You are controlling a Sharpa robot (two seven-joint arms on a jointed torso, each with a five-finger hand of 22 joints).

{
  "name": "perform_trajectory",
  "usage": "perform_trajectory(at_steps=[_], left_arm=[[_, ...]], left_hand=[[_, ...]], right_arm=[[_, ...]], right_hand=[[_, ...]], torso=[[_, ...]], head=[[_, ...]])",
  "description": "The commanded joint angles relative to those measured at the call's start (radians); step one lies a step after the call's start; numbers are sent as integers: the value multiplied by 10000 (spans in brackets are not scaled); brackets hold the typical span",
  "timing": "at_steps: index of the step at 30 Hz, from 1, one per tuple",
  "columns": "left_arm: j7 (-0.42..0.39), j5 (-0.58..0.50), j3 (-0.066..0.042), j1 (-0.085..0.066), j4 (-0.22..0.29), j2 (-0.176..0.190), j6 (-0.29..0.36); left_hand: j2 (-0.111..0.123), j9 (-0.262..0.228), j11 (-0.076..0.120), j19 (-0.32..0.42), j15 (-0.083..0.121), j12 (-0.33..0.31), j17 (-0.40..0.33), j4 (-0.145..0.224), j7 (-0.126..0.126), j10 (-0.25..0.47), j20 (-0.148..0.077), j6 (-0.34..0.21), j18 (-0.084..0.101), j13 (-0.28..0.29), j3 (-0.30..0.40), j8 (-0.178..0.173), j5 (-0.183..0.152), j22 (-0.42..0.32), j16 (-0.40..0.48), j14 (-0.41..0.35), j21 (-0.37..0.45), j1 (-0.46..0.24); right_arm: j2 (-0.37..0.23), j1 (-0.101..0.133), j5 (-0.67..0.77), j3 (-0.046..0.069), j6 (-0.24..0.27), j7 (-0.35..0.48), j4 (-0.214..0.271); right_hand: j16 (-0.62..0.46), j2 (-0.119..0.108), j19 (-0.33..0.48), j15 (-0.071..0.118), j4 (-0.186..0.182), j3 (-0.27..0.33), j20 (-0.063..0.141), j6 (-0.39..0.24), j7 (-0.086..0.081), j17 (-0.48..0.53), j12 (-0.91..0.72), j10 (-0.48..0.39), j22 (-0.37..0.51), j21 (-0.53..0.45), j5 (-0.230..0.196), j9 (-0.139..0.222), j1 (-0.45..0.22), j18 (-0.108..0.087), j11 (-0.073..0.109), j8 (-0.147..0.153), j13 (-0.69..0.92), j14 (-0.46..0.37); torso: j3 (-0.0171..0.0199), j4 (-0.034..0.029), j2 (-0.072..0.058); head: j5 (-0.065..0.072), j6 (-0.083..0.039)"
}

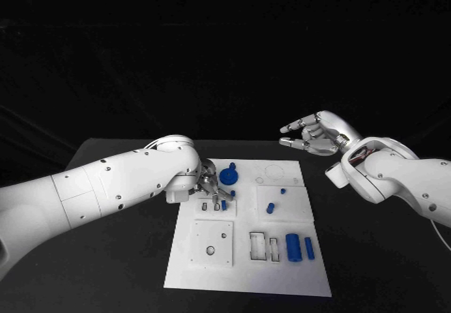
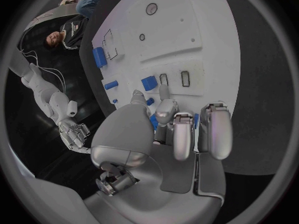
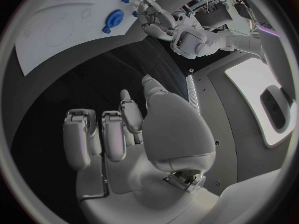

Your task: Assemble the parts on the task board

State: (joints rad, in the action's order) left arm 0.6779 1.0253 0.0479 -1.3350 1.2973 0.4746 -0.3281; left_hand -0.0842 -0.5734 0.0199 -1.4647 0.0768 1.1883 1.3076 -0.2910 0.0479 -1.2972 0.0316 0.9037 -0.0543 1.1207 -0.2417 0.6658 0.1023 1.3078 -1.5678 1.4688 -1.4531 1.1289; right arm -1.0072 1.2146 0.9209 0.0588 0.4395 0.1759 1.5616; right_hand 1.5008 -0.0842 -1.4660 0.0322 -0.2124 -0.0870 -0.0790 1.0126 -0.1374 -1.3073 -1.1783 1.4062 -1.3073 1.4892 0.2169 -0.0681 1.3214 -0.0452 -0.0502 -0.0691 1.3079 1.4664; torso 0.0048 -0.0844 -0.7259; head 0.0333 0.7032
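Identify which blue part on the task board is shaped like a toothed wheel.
The blue gear at the task board's far end, beside the left hand; the other blue parts are plain pegs and blocks.

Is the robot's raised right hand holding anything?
No. The right hand is empty, fingers loosely curled, raised off the task board.

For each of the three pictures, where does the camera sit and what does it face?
Head view: above, looking down at the white board; both arms, left hand, right hand.
Left wrist view: behind the left hand, facing the board.
Right wrist view: behind the right hand, facing the table beside the board.
Shared: all show the blue gear.
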Motion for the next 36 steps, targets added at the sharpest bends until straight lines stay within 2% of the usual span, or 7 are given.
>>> perform_trajectory(at_steps=[1, 4, 6, 36], left_arm=[[16, 1, 16, -6, -39, -72, -208], [13, -29, 34, -4, -67, -115, -207], [11, -42, 44, -3, -75, -132, -202], [-9, -250, 93, 2, -74, -245, -449]], left_hand=[[-26, -80, 4, -375, 44, 50, 2632, 15, 10, -51, -45, -93, 135, 19, -84, 64, 205, 551, -30, 1020, -66, 148], [-72, -214, 10, -376, 51, 59, 2632, 18, 3, -50, -50, -151, 136, 26, -113, 107, 813, 563, -30, 1020, -66, 248], [-83, -253, 11, -374, 53, 63, 2632, 17, 2, -51, -51, -166, 135, 31, -128, 116, 959, 560, -30, 1020, -63, 268], [-72, -387, 28, -395, 63, 103, 2632, 72, -19, -83, -57, -170, 147, 71, -134, 164, 1177, 634, -30, 1020, -96, 516]], right_arm=[[28, 0, 80, 4, -178, -48, -7], [47, 0, 63, 4, -197, -61, -19], [59, 0, 57, 3, -211, -70, -26], [203, -1, 51, 0, -403, -127, -103]], right_hand=[[-53, 5, -38, -90, 0, 85, -41, -39, -4, -1200, 57, -92, -651, -52, 61, -9, 1, 21, -2, -4, 35, 733], [-58, 14, -35, -90, -7, 91, -41, -40, -4, -1192, 72, -99, -644, -55, 70, -10, -7, 20, -2, -4, 24, 731], [-54, 18, -33, -90, -9, 92, -41, -40, -4, -1199, 72, -99, -641, -57, 72, -10, -8, 19, -2, -4, 23, 733], [-69, 79, -29, -90, -44, 138, -42, -39, -2, -1181, 62, -93, -628, -66, 168, -12, -56, 17, 0, -7, 18, 729]], torso=[[7, -15, 6], [6, -25, 9], [7, -21, 8], [24, -47, 18]], head=[[70, 4], [98, 14], [81, 33], [117, 21]])
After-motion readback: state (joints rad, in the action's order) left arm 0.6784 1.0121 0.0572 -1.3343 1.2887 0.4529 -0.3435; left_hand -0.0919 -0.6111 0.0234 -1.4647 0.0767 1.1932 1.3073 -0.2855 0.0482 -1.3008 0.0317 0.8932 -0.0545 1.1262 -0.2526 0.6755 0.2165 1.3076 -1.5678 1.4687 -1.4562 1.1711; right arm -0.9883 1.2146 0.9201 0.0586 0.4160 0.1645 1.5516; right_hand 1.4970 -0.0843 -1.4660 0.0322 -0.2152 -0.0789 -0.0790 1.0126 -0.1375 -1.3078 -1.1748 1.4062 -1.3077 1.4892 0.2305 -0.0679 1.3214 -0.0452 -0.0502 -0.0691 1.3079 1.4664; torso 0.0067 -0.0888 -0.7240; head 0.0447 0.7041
